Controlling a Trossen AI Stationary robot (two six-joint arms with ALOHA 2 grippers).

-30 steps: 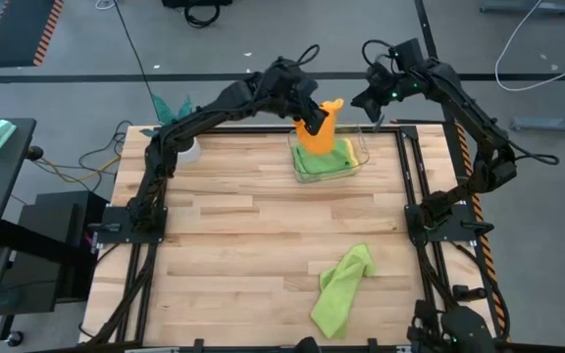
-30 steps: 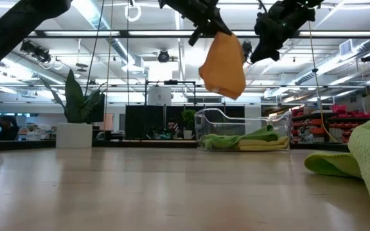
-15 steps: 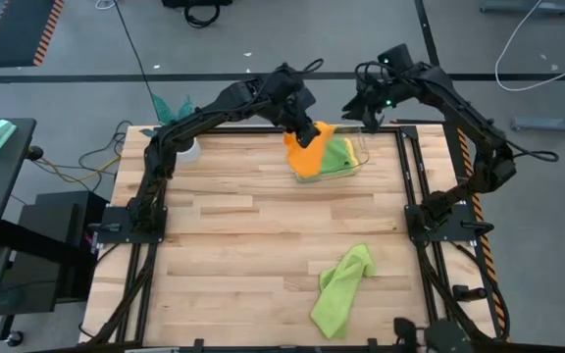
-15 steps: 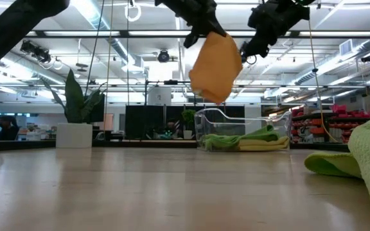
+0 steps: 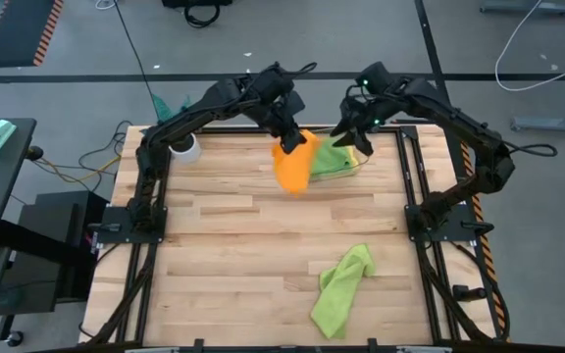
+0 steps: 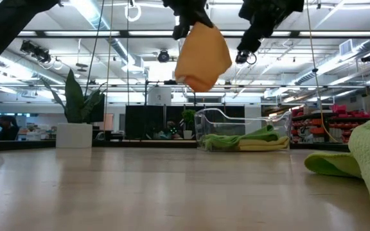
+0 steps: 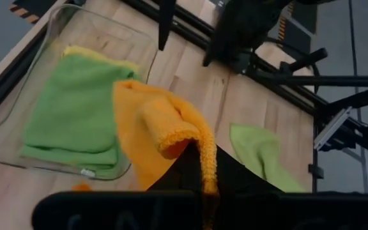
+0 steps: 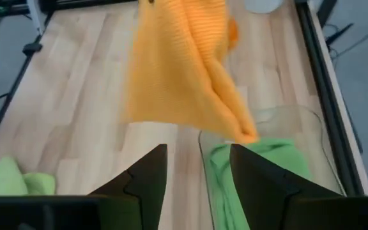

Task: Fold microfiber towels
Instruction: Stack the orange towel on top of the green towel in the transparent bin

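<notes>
- The left gripper (image 5: 289,138) hangs a fuzzy orange microfiber towel (image 5: 292,167) above the table, jaws clamped on its top edge.
- The right gripper (image 5: 346,136), jaws spread, should catch the free corner for an even fold.

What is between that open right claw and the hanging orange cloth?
Nothing visible. The right gripper hangs open in the air, facing the orange cloth that dangles from the left gripper. The clear bin sits lower, on the table.
</notes>
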